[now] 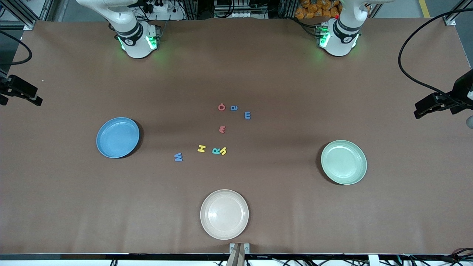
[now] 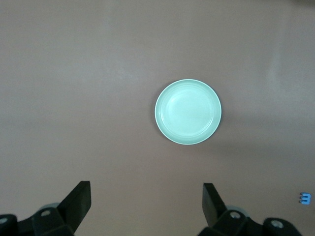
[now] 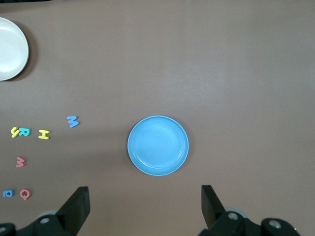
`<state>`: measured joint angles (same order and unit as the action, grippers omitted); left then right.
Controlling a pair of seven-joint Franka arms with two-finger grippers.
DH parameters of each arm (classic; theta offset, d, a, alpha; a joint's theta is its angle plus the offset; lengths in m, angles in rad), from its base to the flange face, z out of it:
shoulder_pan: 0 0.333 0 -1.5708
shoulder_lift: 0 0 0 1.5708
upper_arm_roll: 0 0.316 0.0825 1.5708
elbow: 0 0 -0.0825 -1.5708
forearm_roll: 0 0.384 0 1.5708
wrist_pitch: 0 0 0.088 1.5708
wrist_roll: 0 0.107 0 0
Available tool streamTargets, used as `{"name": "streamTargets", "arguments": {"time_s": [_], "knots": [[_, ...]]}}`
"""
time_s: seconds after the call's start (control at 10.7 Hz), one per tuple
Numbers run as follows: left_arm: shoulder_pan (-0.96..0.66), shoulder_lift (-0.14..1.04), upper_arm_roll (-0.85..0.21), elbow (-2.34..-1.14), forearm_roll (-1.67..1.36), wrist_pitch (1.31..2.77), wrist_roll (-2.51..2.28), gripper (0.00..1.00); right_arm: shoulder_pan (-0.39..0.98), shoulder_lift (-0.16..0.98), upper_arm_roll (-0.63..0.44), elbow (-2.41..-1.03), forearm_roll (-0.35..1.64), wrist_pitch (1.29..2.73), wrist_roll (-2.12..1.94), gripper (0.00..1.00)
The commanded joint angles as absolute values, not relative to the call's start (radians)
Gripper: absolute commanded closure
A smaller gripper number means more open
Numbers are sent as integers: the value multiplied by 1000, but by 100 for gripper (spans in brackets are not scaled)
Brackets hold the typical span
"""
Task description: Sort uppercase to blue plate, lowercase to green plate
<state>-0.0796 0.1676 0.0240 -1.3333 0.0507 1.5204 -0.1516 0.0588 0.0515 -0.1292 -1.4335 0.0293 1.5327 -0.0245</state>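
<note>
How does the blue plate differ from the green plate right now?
The blue plate is medium blue and sits toward the right arm's end of the table; the green plate is pale mint, toward the left arm's end, and slightly nearer the front camera. Both are round, shallow, rimmed and hold no letters.

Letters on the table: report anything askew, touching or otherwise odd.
A small yellow letter lies rotated and pressed against the teal R; other letters lie apart. A cream plate serves neither group. All three plates are empty.
</note>
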Motion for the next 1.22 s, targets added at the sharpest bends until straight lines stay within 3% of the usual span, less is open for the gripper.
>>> {"name": "streamTargets", "arguments": {"time_s": [0.0,1.12], "knots": [[-77,156,26,-1336,31,1508,-158,0,52,49,-126,-1436,18,1531,-32,0],[-84,158,20,-1338,26,1508,-210,0,20,69,-130,-1457,15,1549,-34,0]]}}
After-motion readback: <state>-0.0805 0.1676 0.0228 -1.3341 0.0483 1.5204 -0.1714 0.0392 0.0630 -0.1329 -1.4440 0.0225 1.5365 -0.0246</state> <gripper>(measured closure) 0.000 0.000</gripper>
